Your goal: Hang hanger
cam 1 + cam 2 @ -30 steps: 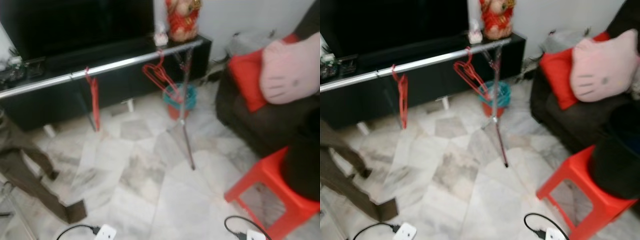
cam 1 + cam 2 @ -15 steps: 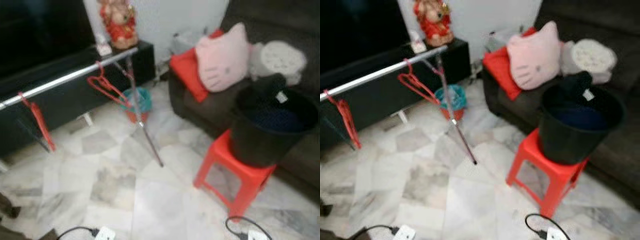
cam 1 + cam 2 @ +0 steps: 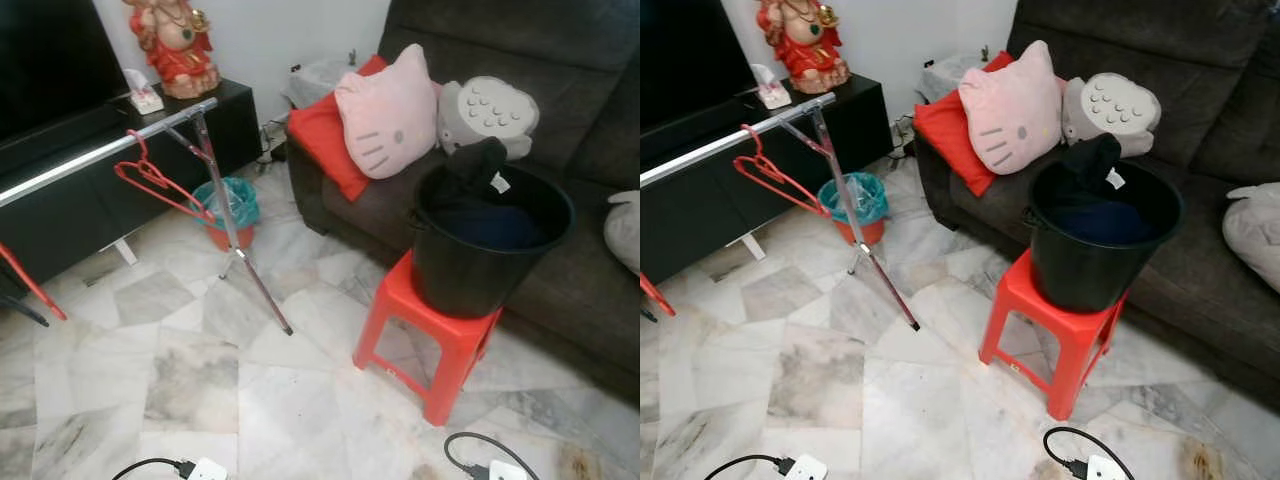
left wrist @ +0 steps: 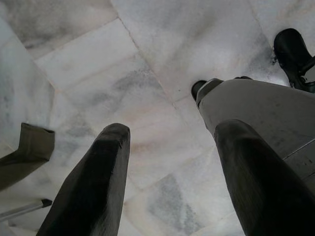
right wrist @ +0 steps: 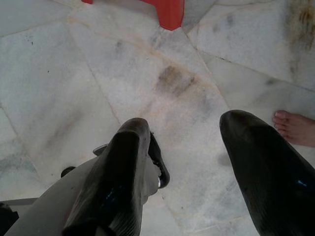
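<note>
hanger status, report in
Both hands down, open, empty: left hand, right hand over the floor. Red hanger on the rail. Black bucket on red stool ahead.

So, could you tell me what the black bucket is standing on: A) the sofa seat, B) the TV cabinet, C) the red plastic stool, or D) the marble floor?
C: the black bucket sits on top of the red plastic stool, in front of the sofa.

The floor [image 3: 200, 380] is pale marble tiles. A dark sofa [image 3: 560, 120] holds a pink cushion [image 3: 385, 115]. A red stool [image 3: 430, 330] stands near it. The wall [image 3: 290, 30] is white.
</note>
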Tool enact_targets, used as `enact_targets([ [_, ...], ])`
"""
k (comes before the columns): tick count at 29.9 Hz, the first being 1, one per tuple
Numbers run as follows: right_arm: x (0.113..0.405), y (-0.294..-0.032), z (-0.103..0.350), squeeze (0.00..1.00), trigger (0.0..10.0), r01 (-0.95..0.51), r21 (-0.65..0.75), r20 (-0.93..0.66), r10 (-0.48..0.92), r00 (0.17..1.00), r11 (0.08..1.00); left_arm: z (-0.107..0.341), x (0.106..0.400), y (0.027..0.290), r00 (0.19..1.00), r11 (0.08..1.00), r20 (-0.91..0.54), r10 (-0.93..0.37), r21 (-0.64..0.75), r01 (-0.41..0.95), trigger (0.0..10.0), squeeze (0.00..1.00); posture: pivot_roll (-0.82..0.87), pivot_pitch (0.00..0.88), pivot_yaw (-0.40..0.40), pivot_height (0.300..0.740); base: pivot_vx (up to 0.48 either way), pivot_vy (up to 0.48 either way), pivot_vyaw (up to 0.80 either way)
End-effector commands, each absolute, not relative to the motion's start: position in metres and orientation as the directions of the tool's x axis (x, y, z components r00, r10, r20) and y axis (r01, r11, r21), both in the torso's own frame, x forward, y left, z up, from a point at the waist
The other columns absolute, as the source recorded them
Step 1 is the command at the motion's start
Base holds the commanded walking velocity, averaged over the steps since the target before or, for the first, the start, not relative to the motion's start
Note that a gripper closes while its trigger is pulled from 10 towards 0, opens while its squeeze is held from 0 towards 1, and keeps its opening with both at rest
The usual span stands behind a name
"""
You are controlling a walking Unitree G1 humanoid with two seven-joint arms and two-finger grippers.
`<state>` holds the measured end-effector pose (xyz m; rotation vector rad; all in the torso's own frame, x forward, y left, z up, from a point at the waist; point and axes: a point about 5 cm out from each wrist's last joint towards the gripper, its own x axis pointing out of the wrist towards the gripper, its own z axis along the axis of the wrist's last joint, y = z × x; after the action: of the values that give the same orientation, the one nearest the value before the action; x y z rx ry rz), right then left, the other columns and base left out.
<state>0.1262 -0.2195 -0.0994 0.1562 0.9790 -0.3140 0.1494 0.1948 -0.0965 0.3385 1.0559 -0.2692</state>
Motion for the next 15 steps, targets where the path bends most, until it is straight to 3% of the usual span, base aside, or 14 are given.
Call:
enact_targets([
  [1, 0.1233, -0.219, -0.1006, 0.0, 10.0, 0.332, -0.007, -0.841, -0.185, 0.508, 0.943, -0.0963, 0.1482, 0.1995, 0.466, 0.909, -0.884, -0.04, 0.161, 0.384, 10.0, 0.0, -0.08, 0.01, 0.061, 0.74, 0.0, -0.356, -0.76],
  [5, 0.1211, -0.2167, -0.1014, 0.0, 10.0, 0.33, -0.004, -0.84, -0.183, 0.511, 0.944, -0.0965, 0.1478, 0.1995, 0.465, 0.913, -0.884, -0.039, 0.157, 0.375, 10.0, 0.0, -0.08, 0.01, 0.06, 0.74, 0.0, -0.331, -0.76],
  [15, 0.1188, -0.2162, -0.1017, 0.0, 10.0, 0.328, -0.003, -0.835, -0.182, 0.519, 0.945, -0.0966, 0.1475, 0.1994, 0.466, 0.917, -0.884, -0.038, 0.155, 0.369, 10.0, 0.0, -0.08, 0.011, 0.059, 0.74, 0.0, 0.0, -0.75],
])
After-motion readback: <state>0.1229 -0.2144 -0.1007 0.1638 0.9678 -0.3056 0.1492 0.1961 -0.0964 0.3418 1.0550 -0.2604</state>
